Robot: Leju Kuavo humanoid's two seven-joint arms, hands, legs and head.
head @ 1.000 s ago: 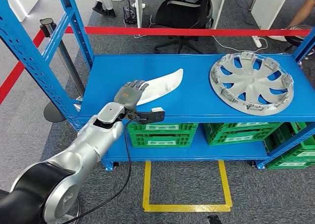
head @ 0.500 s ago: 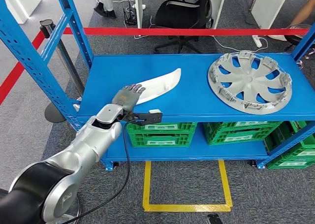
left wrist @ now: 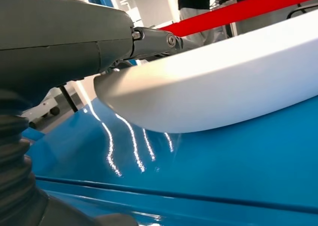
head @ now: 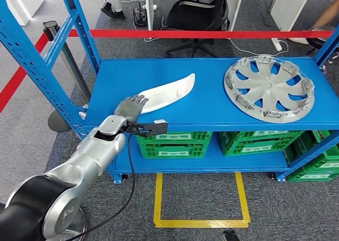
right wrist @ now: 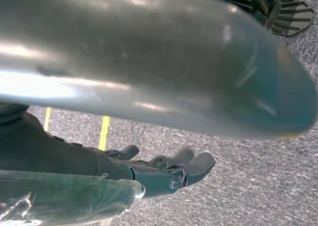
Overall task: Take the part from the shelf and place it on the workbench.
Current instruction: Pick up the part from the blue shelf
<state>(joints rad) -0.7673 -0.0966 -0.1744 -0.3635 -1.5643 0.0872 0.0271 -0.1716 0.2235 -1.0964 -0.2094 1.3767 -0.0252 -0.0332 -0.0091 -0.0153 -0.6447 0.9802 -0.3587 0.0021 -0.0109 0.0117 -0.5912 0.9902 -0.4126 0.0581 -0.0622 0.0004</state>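
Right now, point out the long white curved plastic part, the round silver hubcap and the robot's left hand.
Long white curved plastic part (head: 171,90): head view, middle of its upper face.
Round silver hubcap (head: 269,87): head view, central hub.
Left hand (head: 130,106): head view, back of the hand.

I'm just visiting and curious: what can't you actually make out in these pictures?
- Head view: the left hand covers the near end of the white part, so a grip cannot be confirmed.
- Left wrist view: the part runs off the edge.
- Right wrist view: the right hand hangs over the floor, partly hidden by a blurred grey cover.
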